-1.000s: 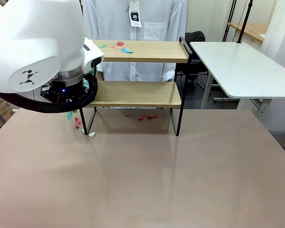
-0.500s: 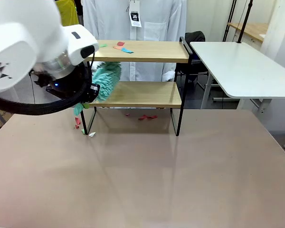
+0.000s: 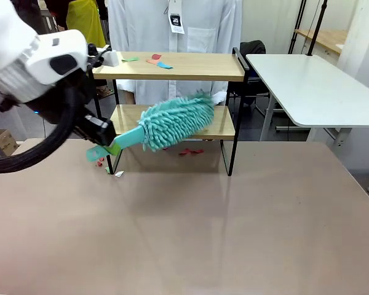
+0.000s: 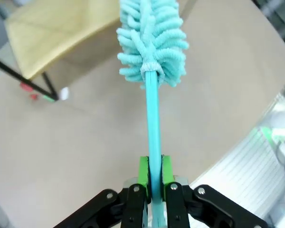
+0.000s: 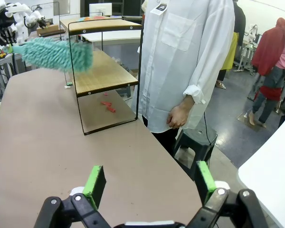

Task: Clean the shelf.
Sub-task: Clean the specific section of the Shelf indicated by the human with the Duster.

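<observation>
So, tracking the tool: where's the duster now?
Front view, left of centre: the teal duster hangs before the lower board of the shelf, handle gripped by the left gripper.

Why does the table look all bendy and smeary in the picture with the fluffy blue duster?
Left wrist view: the wide lens curves the edge of the table, and the shelf looks smeared, while the handle of the duster in the left gripper is sharp. Front view: lines look straight, with a soft shadow under the shelf.

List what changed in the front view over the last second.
The left gripper turned and moved slightly to picture right, sweeping the teal duster out in front of the lower board of the shelf. The left gripper stays shut on its handle. Shelf and paper scraps have not moved.
</observation>
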